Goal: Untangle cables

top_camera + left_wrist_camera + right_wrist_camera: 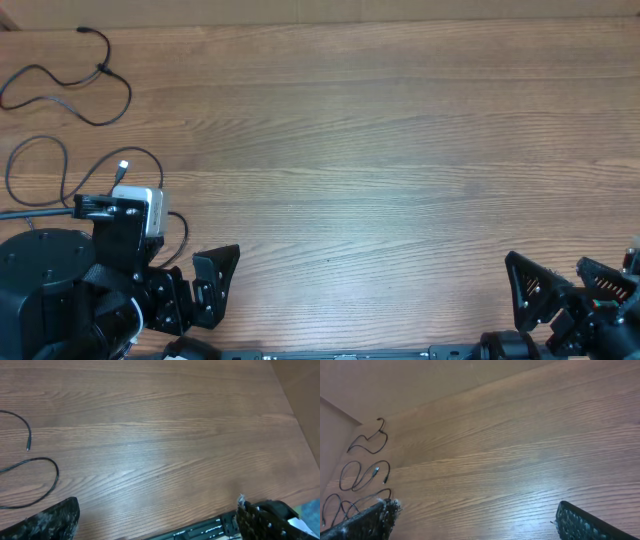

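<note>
The cables lie apart as loose loops at the table's far left. One black cable curls at the back left corner. A second cable with a silvery tip loops in front of it, partly hidden by my left arm. In the right wrist view they show as separate loops. One cable's loop and plug end sit left of my left gripper, which is open and empty. My right gripper is open over bare wood, far from the cables.
The left arm's black base and white wrist block sit at the front left, over part of a cable. A black rail runs along the table's front edge. The right gripper hovers at the front right.
</note>
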